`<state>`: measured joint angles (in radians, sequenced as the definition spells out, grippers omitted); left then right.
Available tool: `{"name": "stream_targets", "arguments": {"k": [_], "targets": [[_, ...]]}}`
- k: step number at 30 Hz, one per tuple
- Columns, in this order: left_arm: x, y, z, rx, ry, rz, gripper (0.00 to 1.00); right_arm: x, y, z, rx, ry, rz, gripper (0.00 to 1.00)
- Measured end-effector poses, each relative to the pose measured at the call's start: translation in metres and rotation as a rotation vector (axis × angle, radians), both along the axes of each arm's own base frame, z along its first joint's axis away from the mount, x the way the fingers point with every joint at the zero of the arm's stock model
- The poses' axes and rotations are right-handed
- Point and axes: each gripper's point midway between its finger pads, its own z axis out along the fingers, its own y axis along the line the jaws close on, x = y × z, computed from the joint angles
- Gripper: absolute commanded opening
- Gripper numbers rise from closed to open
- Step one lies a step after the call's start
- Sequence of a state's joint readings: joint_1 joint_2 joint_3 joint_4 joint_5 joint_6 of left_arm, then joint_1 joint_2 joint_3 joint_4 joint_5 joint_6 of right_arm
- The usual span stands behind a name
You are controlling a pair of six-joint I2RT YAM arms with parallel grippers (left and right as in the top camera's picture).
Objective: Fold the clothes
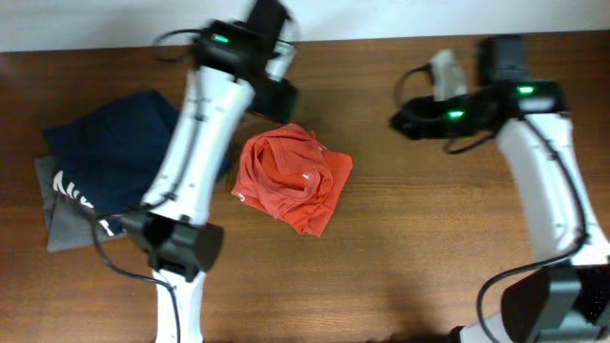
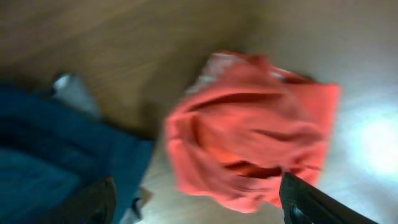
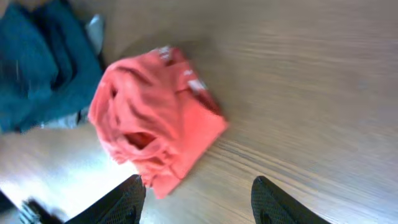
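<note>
Lying crumpled mid-counter [image 1: 429,238], the orange-red T-shirt [image 1: 291,178] forms a rough diamond with no clear long axis, one corner pointing toward the near edge, just beside the navy garment [image 1: 114,152] that lies on a grey one [image 1: 67,224]. The left hand [image 2: 199,208] and right hand [image 3: 199,199] hover above it, spread wide and empty.

The overhead camera looks straight down on the brown wooden desk [image 1: 419,219] from well above and takes in most of its top. The left wrist camera hangs close over the crumpled orange-red cotton T-shirt [image 2: 249,130], its picture blurred, while the right wrist camera views the shirt at a slant from farther off. All three views share that shirt and the navy blue fabric garment [image 1: 114,152] beside it.
</note>
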<state>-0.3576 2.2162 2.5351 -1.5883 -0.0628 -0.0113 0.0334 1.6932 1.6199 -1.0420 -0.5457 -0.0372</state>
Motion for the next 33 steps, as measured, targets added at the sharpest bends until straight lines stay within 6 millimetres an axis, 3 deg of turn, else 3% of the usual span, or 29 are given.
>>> {"name": "stream_targets", "arguments": {"k": [4, 9, 11, 15, 18, 23, 25, 28, 31, 33], "targets": [[0.008, 0.052, -0.002, -0.017, 0.034, 0.116, 0.84, -0.005, 0.064, -0.019, -0.054, 0.012, 0.104, 0.60], [0.008, 0.101, -0.005, -0.027, 0.071, 0.224, 0.84, -0.013, 0.133, -0.073, -0.137, 0.084, 0.178, 0.59], [0.006, 0.116, -0.005, -0.029, 0.085, 0.257, 0.84, -0.016, 0.153, -0.097, -0.202, 0.092, 0.191, 0.59], [0.006, 0.136, -0.006, -0.040, 0.091, 0.303, 0.84, -0.018, 0.178, -0.127, -0.329, 0.051, 0.184, 0.61], [0.007, 0.143, -0.006, -0.051, 0.092, 0.319, 0.84, -0.012, 0.185, -0.132, -0.379, 0.000, 0.164, 0.61], [0.008, 0.143, -0.005, -0.064, 0.090, 0.320, 0.84, 0.000, 0.179, -0.142, -0.430, -0.030, 0.119, 0.61], [0.008, 0.142, -0.005, -0.067, 0.091, 0.318, 0.84, 0.002, 0.176, -0.145, -0.445, -0.030, 0.111, 0.45], [0.008, 0.141, -0.005, -0.070, 0.092, 0.318, 0.84, 0.006, 0.172, -0.146, -0.465, -0.042, 0.087, 0.12], [0.008, 0.141, -0.005, -0.071, 0.091, 0.317, 0.84, 0.012, 0.163, -0.145, -0.506, -0.062, 0.051, 0.04], [0.008, 0.141, -0.005, -0.071, 0.090, 0.318, 0.84, 0.015, 0.155, -0.145, -0.535, -0.067, 0.032, 0.04]]}}
